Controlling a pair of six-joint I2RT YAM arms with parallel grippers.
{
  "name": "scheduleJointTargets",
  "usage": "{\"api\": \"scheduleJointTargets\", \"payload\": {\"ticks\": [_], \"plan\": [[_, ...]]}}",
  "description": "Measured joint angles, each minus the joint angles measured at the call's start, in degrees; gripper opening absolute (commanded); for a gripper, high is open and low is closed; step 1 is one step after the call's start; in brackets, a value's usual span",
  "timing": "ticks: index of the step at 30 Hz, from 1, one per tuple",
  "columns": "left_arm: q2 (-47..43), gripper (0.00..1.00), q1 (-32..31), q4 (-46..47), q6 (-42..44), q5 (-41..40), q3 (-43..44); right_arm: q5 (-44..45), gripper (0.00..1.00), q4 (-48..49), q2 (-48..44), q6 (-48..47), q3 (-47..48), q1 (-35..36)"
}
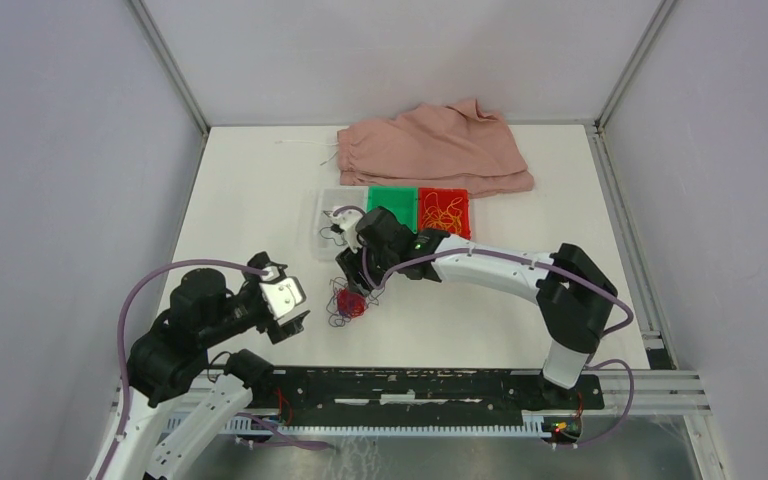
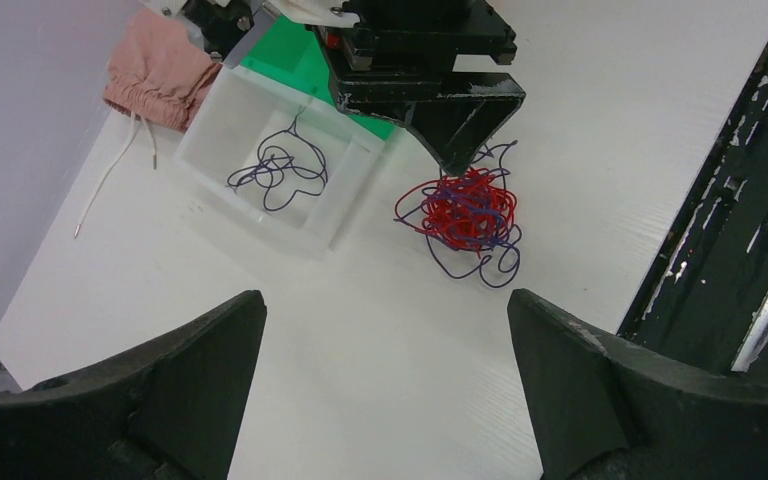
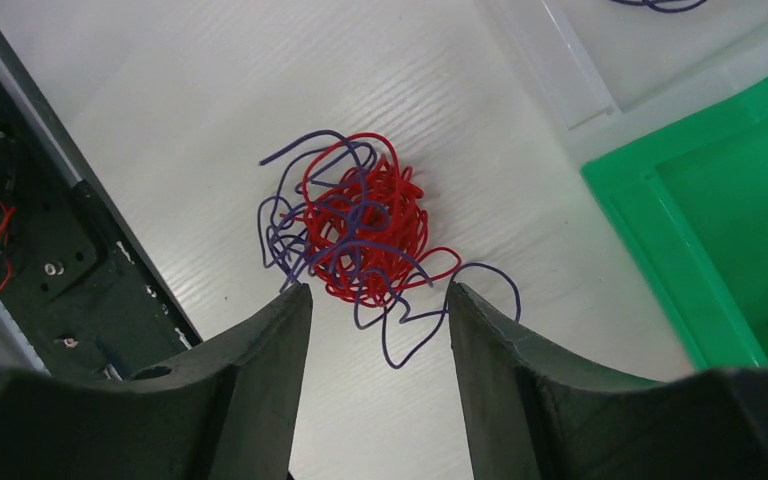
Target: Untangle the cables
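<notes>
A tangle of red and dark purple-blue cable [image 1: 348, 303] lies on the white table; it also shows in the left wrist view [image 2: 465, 212] and the right wrist view [image 3: 360, 225]. My right gripper [image 3: 378, 292] is open just above its edge, with a purple loop between the fingertips. It shows from the side in the left wrist view [image 2: 457, 160]. My left gripper [image 2: 385, 305] is open and empty, to the left of the tangle and apart from it. Another purple cable [image 2: 280, 170] lies in the clear tray [image 2: 345, 215]. Yellow cable [image 1: 446, 213] lies in the red tray [image 1: 463, 225].
A green tray [image 1: 392, 200] sits between the clear and red trays. A pink cloth [image 1: 435, 148] with a white drawstring [image 2: 110, 175] lies at the back. A black rail [image 1: 440, 385] runs along the near table edge, close to the tangle.
</notes>
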Motion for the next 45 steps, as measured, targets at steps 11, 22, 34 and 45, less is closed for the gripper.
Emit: {"api": "scheduleJointTargets", "payload": {"ticks": [11,22,34,45], "plan": [[0.00,0.96,0.00,-0.04,0.55,1.53,0.00,-0.76,0.42,0.22,2.60,0.02,-1.95,-1.09],[0.02,0.96,0.00,-0.04,0.66,1.53,0.02,-3.10,0.06,1.66,4.66,1.55,-1.97,-1.14],[-0.35,0.97,0.00,-0.17,0.63,4.81,-3.34,-7.63,0.03,0.46,-8.79,4.15,-1.97,-1.05],[-0.50,0.99,0.00,9.18,-1.53,6.58,-5.18,-16.17,0.02,3.21,-15.52,12.83,0.98,-0.50]]}}
